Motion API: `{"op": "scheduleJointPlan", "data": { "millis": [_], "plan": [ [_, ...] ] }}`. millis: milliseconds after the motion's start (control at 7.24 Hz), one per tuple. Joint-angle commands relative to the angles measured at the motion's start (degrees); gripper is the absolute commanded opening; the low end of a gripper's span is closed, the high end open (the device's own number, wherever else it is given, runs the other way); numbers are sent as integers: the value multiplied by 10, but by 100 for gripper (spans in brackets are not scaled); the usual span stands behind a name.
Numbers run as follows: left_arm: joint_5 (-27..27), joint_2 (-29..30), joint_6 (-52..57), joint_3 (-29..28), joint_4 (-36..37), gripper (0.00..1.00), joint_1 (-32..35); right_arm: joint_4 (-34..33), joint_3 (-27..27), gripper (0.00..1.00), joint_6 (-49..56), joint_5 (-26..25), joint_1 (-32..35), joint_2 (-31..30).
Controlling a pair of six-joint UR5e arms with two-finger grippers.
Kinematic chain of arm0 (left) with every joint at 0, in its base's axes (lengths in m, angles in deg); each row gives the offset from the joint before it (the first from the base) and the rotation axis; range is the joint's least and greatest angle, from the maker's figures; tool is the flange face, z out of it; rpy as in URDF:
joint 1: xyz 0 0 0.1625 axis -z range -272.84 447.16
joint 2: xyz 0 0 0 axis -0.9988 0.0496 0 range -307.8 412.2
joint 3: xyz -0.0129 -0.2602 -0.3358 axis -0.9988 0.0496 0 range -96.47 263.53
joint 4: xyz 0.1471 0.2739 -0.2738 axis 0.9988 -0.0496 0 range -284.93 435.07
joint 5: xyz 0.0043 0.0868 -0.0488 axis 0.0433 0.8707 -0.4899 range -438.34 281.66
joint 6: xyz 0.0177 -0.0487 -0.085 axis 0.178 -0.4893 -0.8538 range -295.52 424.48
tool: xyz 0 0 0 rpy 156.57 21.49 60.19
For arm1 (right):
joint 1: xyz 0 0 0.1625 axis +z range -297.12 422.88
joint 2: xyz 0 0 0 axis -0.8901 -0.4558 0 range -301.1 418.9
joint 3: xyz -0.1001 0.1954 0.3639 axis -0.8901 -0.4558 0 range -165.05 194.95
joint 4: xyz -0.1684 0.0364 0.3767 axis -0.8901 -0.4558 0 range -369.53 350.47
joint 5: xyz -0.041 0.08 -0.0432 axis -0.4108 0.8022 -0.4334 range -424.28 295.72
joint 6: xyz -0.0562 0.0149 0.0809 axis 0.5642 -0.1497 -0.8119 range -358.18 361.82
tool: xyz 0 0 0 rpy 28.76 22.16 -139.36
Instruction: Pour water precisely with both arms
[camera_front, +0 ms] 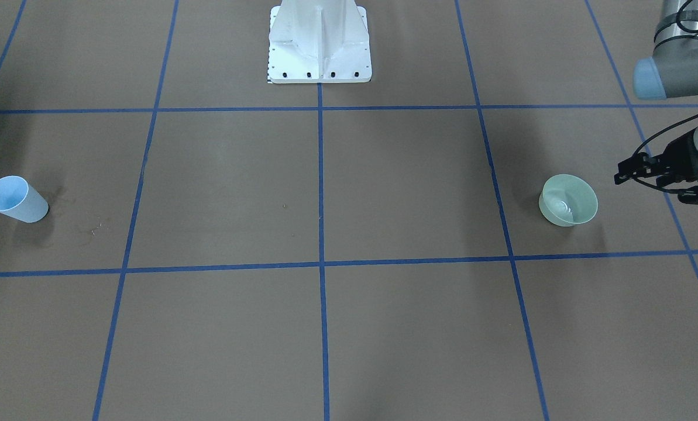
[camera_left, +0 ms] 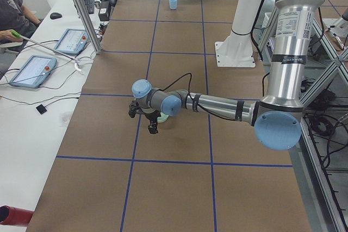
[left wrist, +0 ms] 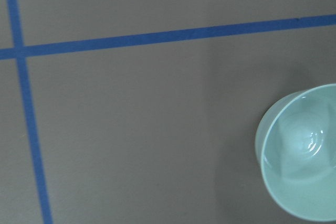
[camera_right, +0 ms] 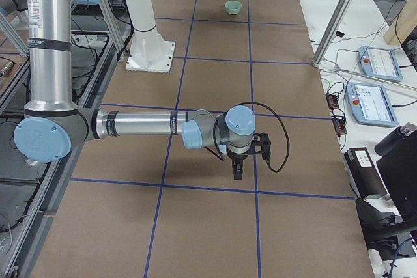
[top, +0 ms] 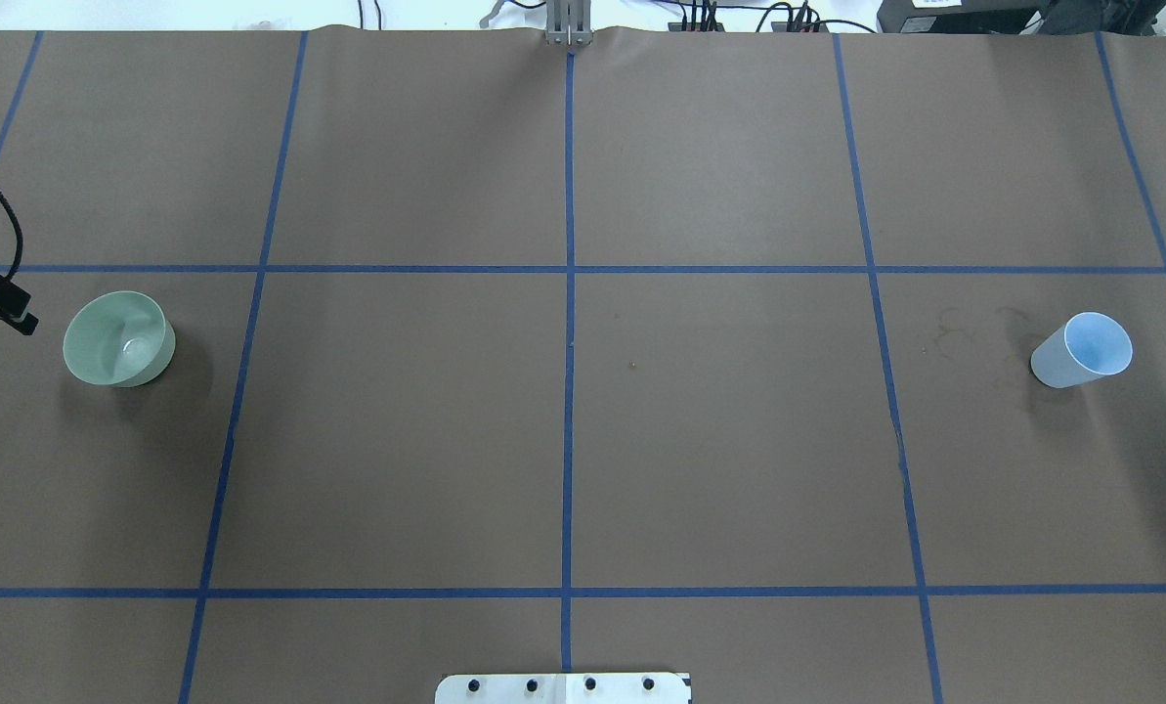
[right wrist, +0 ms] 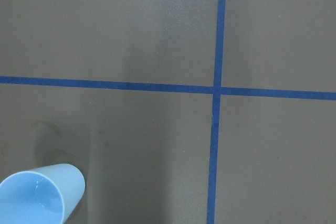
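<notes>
A pale green bowl (camera_front: 568, 200) stands on the brown table at the robot's left, also in the overhead view (top: 118, 339). A little clear water (left wrist: 312, 141) shows as ripples and glints in its bottom. A light-blue cup (top: 1081, 350) stands upright at the far right, also in the right wrist view (right wrist: 39, 198). My left gripper (camera_front: 695, 196) hangs just outside the bowl, pointing down, holding nothing; its jaws stand wide open. My right gripper (camera_right: 236, 168) hangs above the table near the cup, which is hidden in that view; it is open and empty.
The white pedestal base (camera_front: 319, 44) stands at the table's robot-side middle. Blue tape lines (top: 569, 293) split the brown cover into squares. Faint dried stains (top: 954, 330) lie beside the cup. Operators' tablets (camera_left: 32, 70) lie on a side bench.
</notes>
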Motion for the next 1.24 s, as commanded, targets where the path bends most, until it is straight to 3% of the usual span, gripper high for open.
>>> {"op": "scheduleJointPlan", "data": {
  "millis": [0,552,690,828,966,1104],
  "plan": [
    [-1,26,-71,-39,-54,100,-23,2,0,100,0,0,0,0],
    [-2,49,-76,-76,-56,97,-46,2,0,100,0,0,0,-2],
    [-3,49,-77,-76,-56,77,-49,2,0,100,0,1,0,-2],
    [-5,49,-78,-74,-56,12,-49,2,2,100,0,1,0,-2],
    [-6,50,-79,-71,-56,0,-49,2,3,100,0,2,0,-4],
    [-11,50,-79,-69,-55,0,-49,2,7,100,0,2,0,-6]
  ]
}}
